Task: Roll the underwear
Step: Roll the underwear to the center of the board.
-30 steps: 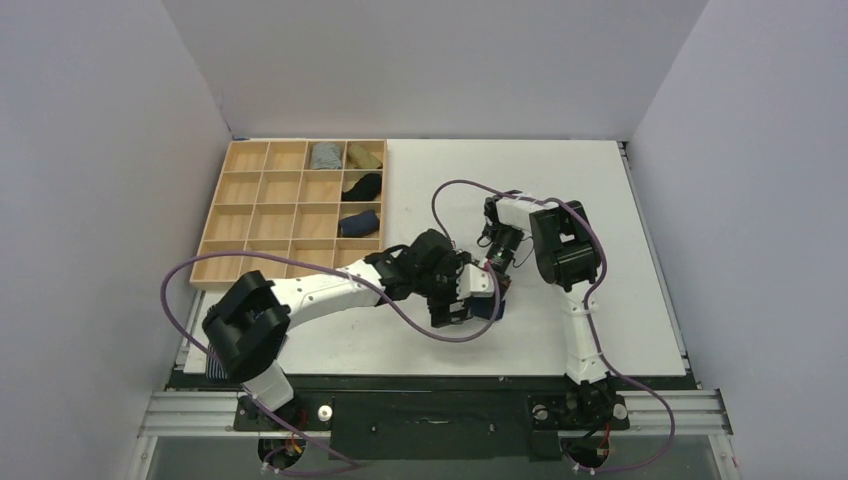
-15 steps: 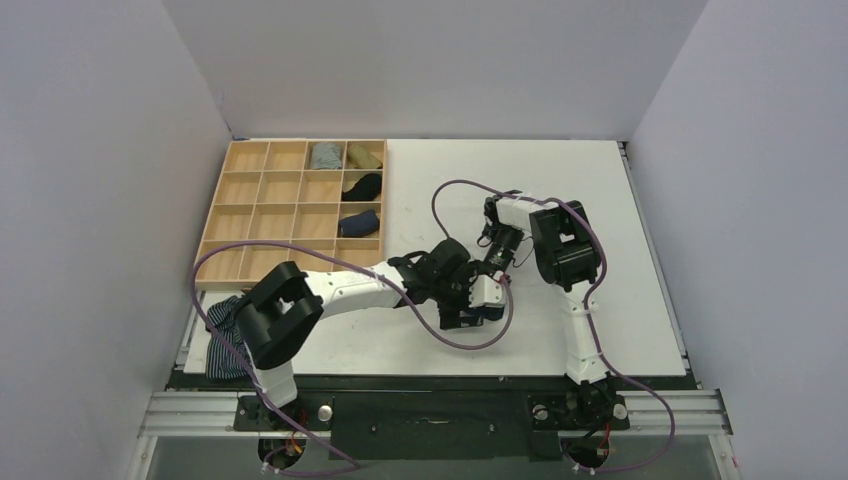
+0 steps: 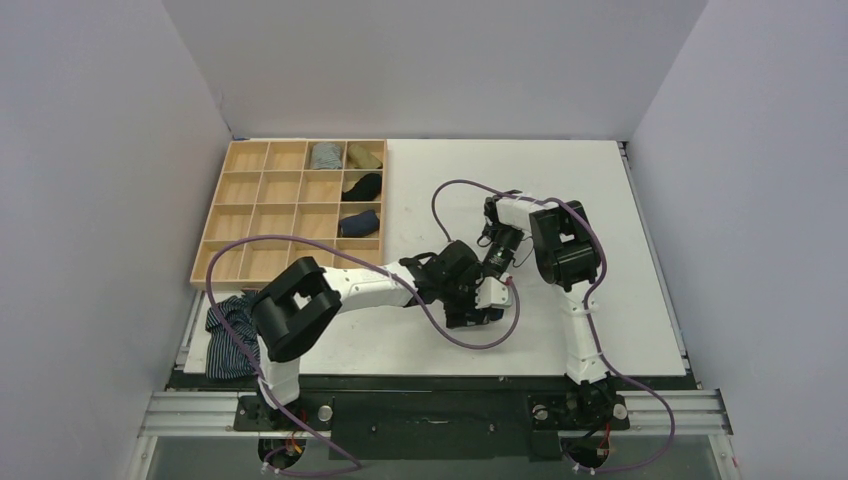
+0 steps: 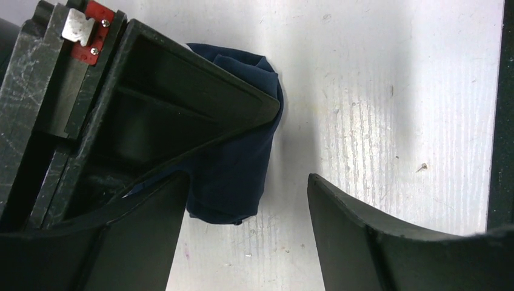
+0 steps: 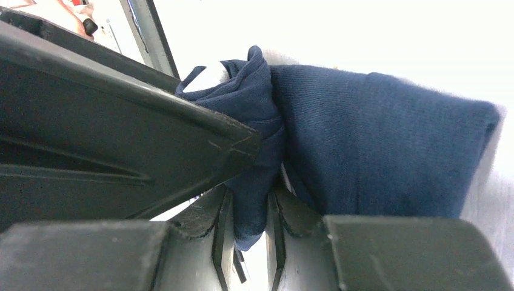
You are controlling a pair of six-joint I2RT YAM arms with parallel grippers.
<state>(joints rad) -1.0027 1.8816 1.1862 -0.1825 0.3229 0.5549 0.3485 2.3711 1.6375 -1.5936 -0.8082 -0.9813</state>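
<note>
The underwear (image 4: pixel 239 163) is a rolled navy bundle lying on the white table. In the right wrist view, the underwear (image 5: pixel 376 145) fills the middle, and my right gripper (image 5: pixel 247 212) is shut on a fold of its edge. In the left wrist view, my left gripper (image 4: pixel 247 182) is open. Its left finger is beside the roll and its right finger stands clear of it. A black finger of the right gripper lies across the roll there. In the top view, both grippers, left (image 3: pixel 470 305) and right (image 3: pixel 495 280), meet at the table's middle and hide the roll.
A wooden compartment tray (image 3: pixel 255 215) stands at the back left, with several small rolls in its right column. A dark striped garment (image 3: pixel 230 335) lies at the front left edge, by the left arm's elbow. Purple cables loop around both arms.
The left arm's elbow has swung to the right, uncovering the striped garment. The left gripper has shifted a little to the right, towards the roll. The right arm has stayed still.
</note>
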